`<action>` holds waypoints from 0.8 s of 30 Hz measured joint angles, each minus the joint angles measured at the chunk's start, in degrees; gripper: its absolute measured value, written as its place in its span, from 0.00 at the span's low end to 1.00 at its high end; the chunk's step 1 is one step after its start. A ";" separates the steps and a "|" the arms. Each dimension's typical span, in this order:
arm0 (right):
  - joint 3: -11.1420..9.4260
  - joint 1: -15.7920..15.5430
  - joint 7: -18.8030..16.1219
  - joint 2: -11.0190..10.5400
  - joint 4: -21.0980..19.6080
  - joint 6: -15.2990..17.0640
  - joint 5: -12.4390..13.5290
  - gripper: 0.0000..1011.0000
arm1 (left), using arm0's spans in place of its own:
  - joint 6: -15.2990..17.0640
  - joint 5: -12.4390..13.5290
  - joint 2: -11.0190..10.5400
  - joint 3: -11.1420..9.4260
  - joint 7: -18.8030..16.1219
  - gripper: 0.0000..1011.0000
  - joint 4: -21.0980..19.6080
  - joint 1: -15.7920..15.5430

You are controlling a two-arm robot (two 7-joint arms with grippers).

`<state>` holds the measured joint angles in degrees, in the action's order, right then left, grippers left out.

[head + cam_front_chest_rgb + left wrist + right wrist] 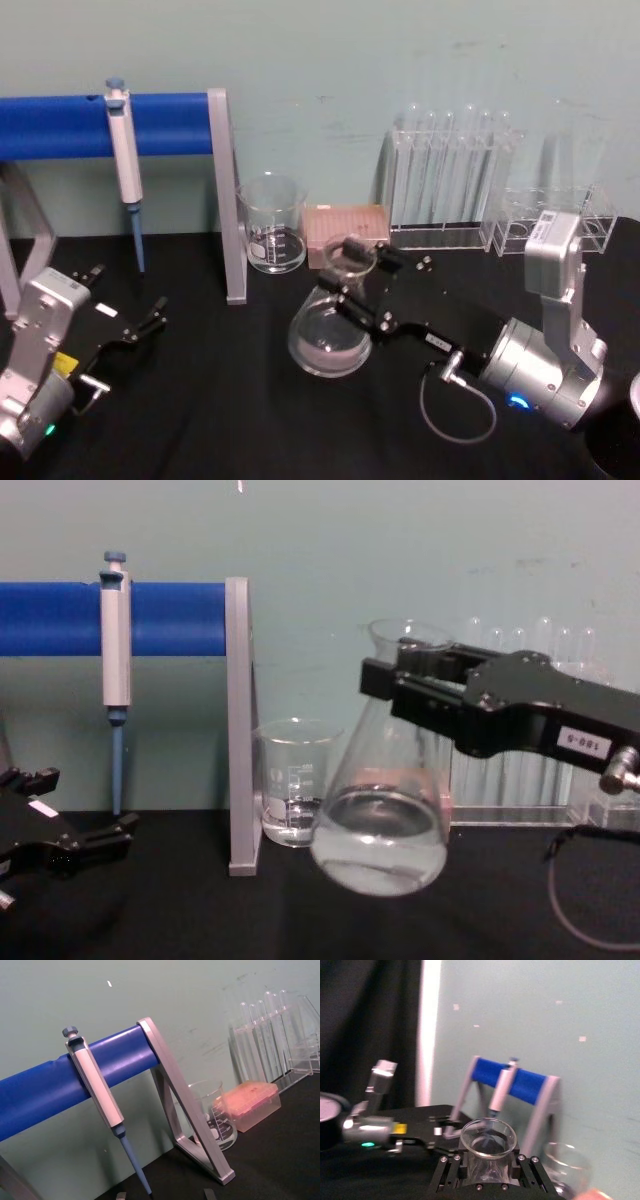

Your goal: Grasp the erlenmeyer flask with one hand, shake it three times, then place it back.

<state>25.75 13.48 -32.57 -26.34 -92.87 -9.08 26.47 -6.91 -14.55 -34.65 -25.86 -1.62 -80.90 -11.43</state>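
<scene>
The erlenmeyer flask [385, 830] hangs tilted just above the black table [220, 400], apparently lifted clear of it, with its wide base nearer the robot's left and what looks like a little clear liquid pooled inside. The right gripper [400, 685] is clamped across its narrow neck just under the flared rim. The left gripper [130, 330] is held still above the table at the robot's left with its fingers spread, holding nothing. The main risk appears to be the grip itself: smooth glass is held only at the neck, and the heavy base swings below it, so a sharp shake could let the flask turn or slide between the flat fingers and drop. The beaker [292, 780] and the grey stand post [238, 720] stand near the flask's base on the left. A wide sideways swing could therefore knock glass against glass or metal. The mouth is open, so a steep tilt or a hard snap could throw liquid out. Putting it down at this tilt would land it on the base's edge, and it might rock or tip.
</scene>
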 joint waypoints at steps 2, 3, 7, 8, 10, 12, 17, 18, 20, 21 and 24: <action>-0.94 -0.84 2.67 0.49 -0.43 -0.23 -1.10 0.44 | 0.00 0.00 0.00 0.00 0.00 0.99 0.00 0.00; -1.30 -1.13 3.59 0.69 -0.57 -0.30 -1.47 0.44 | 0.00 0.00 0.00 0.00 0.00 0.99 0.00 0.00; -3.70 -2.83 9.31 2.17 -1.32 -0.32 -3.86 0.44 | 0.00 0.00 0.00 0.00 0.00 0.99 0.00 0.00; -4.22 -3.17 10.52 2.50 -1.47 -0.22 -4.29 0.44 | 0.00 0.00 0.00 0.00 0.00 0.99 0.00 0.00; -5.00 -3.63 12.24 2.97 -1.65 0.02 -5.04 0.44 | 0.00 0.00 0.00 0.00 0.00 0.99 0.00 0.00; -6.28 -4.38 15.05 3.74 -1.96 0.52 -6.23 0.44 | 0.00 0.00 0.00 0.00 0.00 0.99 0.00 0.00; -8.83 -5.71 20.45 5.17 -2.57 1.97 -8.44 0.44 | 0.00 0.00 0.00 0.00 0.00 0.99 0.00 0.00; -9.54 -6.04 21.83 5.57 -2.71 2.32 -9.13 0.44 | 0.00 0.00 0.00 0.00 0.00 0.99 0.00 0.00; -10.71 -6.52 23.90 6.16 -2.97 2.81 -10.10 0.44 | 0.00 0.00 0.00 0.00 0.00 0.99 0.00 0.00; -11.05 -6.65 24.44 6.35 -3.03 2.98 -10.36 0.44 | 0.00 0.00 0.00 0.00 0.00 0.99 0.00 0.00; -12.40 -7.05 26.30 7.03 -3.17 3.60 -11.23 0.44 | 0.00 0.00 0.00 0.00 0.00 0.99 0.00 0.00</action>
<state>13.34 6.44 -6.27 -19.31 -96.04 -5.48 15.24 -6.91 -14.55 -34.65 -25.86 -1.62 -80.90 -11.43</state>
